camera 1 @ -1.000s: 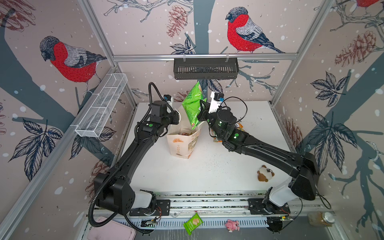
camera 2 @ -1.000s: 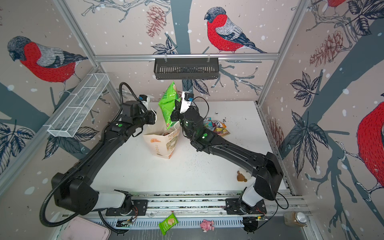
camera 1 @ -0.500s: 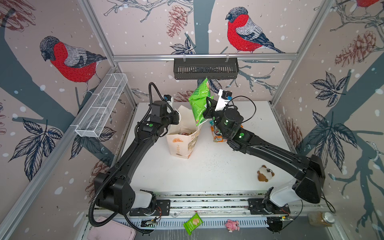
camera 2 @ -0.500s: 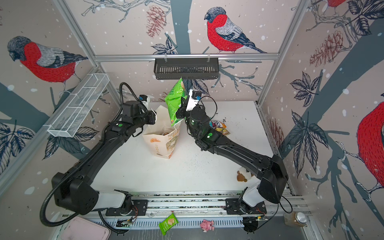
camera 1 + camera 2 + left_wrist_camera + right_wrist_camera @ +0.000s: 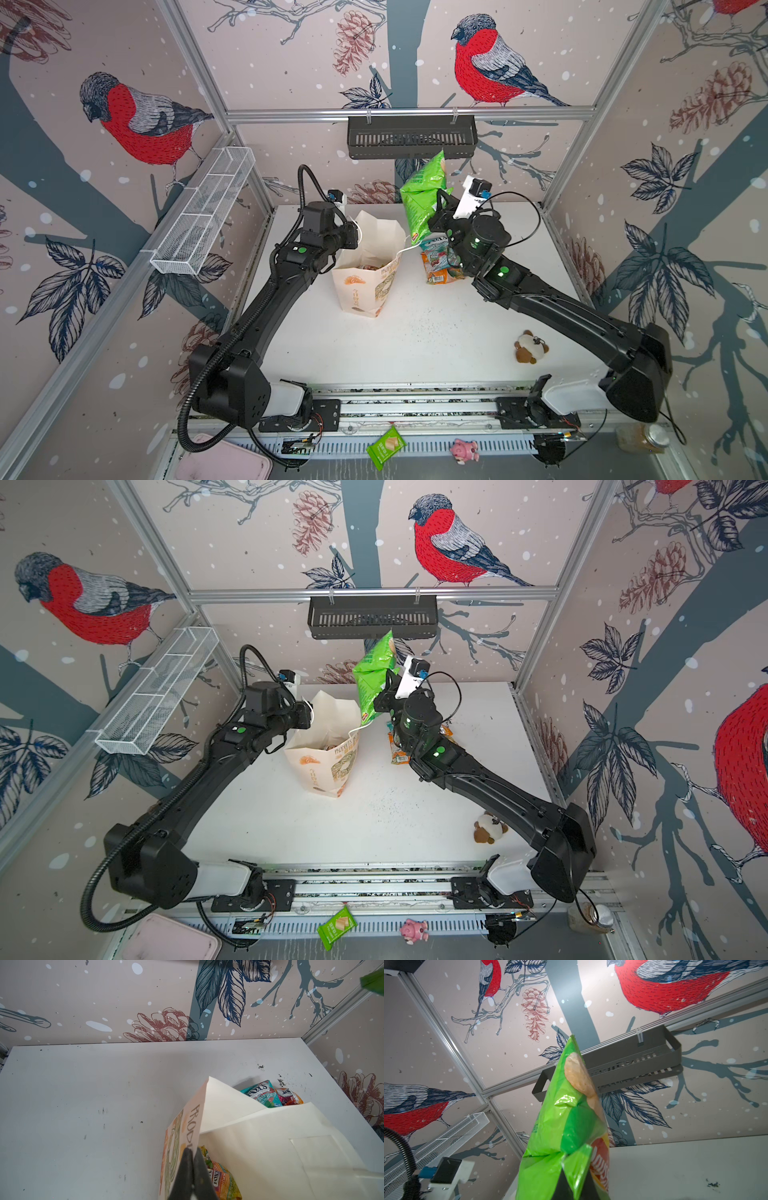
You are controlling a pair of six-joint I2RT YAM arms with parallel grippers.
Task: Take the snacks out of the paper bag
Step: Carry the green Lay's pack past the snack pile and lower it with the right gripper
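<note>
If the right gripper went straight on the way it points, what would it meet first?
Probably the black hanging basket: the right gripper, shut on the green chip bag, aims up toward it. Depth is unclear.

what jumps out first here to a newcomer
A bright green chip bag held high over the far side of the table in the right arm's fingers. Beside it stands the cream paper bag, rim pinched by the left arm's fingers. Red bullfinch wallpaper covers the walls.

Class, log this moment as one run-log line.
left tool: shut on paper bag rim; right tool: shut on green chip bag, held aloft; packets: beside bag
</note>
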